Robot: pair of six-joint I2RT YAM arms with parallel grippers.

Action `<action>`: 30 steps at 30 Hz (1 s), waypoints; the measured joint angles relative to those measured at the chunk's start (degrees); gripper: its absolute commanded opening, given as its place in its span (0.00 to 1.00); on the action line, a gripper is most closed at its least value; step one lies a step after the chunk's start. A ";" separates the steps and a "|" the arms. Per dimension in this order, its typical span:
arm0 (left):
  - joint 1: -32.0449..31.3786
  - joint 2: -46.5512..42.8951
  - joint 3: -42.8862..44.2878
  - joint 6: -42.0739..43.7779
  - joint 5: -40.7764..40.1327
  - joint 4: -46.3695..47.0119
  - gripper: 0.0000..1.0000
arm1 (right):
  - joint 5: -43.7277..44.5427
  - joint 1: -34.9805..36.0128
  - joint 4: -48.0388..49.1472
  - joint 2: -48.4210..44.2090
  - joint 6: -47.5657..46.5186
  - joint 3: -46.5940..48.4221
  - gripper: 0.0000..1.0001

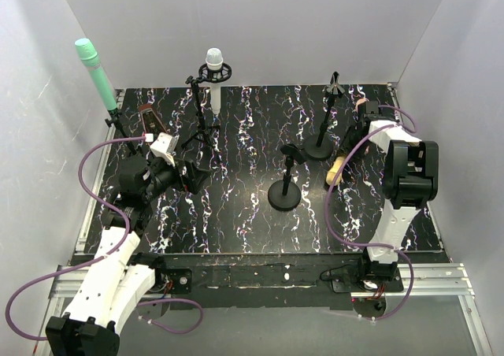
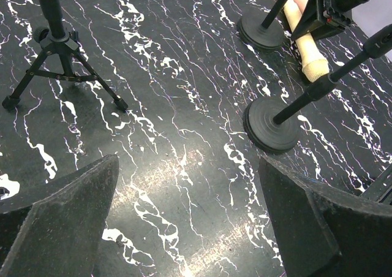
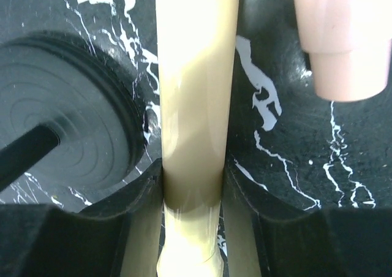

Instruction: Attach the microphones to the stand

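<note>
The black worktop (image 1: 260, 230), veined in white, fills the space between pale walls. The left arm (image 1: 118, 273) reaches in from 7 o'clock. In its wrist view its jaws stand wide apart above bare worktop, gripping nothing. The right arm (image 1: 398, 214) rises from 5 o'clock and bends down toward 3 o'clock.

Four black stands are on the worktop. A tripod stand (image 1: 201, 131) is at 11 o'clock, and a slim stand (image 1: 118, 127) is at the 10 o'clock edge. One round-base stand (image 1: 284, 194) is just right of centre. A taller round-base stand (image 1: 319, 147) is at 2 o'clock.

The mint green microphone (image 1: 96, 72) sits atop the slim stand. It tilts with its head up and to the left, against the wall. The white microphone (image 1: 214, 68) stands upright in the ring mount on top of the tripod stand.

The yellow microphone (image 3: 196, 105) is at 3 o'clock, just beside the base of the taller round-base stand. The right arm's jaws are clamped on its body from both sides. It still rests on the worktop. The peach-pink microphone (image 3: 343, 38) lies on the worktop just beside the yellow one, on its far side from the round base and apart from it.
</note>
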 measured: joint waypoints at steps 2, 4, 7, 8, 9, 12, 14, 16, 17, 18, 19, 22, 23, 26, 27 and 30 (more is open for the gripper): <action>0.00 -0.09 0.00 0.00 0.00 -0.02 0.98 | -1.16 -0.02 0.90 -0.79 -0.39 -1.31 0.13; 0.00 -0.26 0.00 0.00 0.02 -0.02 0.98 | -2.69 -0.02 1.09 -2.05 -0.74 -2.99 0.09; 0.00 -0.61 0.00 0.00 0.04 0.00 0.98 | -5.49 -0.04 0.92 -4.57 -1.29 -5.84 0.03; 0.00 -0.70 0.00 0.00 0.11 0.00 0.98 | -6.34 -0.07 0.85 -5.51 -1.42 -6.56 0.02; 0.00 -0.79 0.00 0.00 0.33 0.02 0.98 | -7.58 -0.09 0.87 -6.91 -1.73 -7.56 0.01; 0.00 -0.92 0.00 -0.20 1.97 0.37 0.98 | -11.39 -0.26 0.46 -11.96 -3.15 -9.90 0.01; 0.02 -0.96 -0.02 -0.96 4.33 1.38 0.98 | -13.44 -0.39 -0.09 -15.13 -4.87 -10.69 0.01; 0.00 -0.94 -0.24 -2.54 7.96 3.91 0.98 | -15.15 -0.61 -0.46 -17.77 -6.71 -11.58 0.01; 0.00 -0.92 -0.44 -3.67 9.86 5.31 0.98 | -16.13 -0.81 -0.76 -19.23 -7.72 -12.35 0.01; 0.00 -0.79 -0.68 -4.94 11.76 6.99 0.98 | -17.07 -1.14 -0.94 -20.72 -8.66 -13.42 0.01; 0.00 -0.55 -0.92 -6.36 13.44 8.98 0.98 | -18.08 -1.60 -1.18 -22.27 -9.68 -14.69 0.01; -0.02 0.96 -1.79 -11.69 17.66 14.97 0.98 | -20.61 -3.96 -2.86 -27.45 -12.63 -18.56 0.01; -0.02 1.49 -2.16 -13.57 18.43 16.83 0.98 | -21.29 -4.92 -3.34 -29.53 -13.66 -19.82 0.01; -0.07 2.73 -4.44 -21.64 21.07 23.82 0.98 | -23.23 -8.24 -4.50 -37.55 -16.24 -22.69 0.01; -0.11 2.80 -5.20 -24.57 21.66 25.92 0.98 | -24.00 -9.64 -4.70 -40.94 -17.27 -23.39 0.01; -1.27 2.54 -5.88 -31.63 22.12 31.30 0.98 | -26.25 -13.09 -4.92 -51.08 -20.37 -23.71 0.01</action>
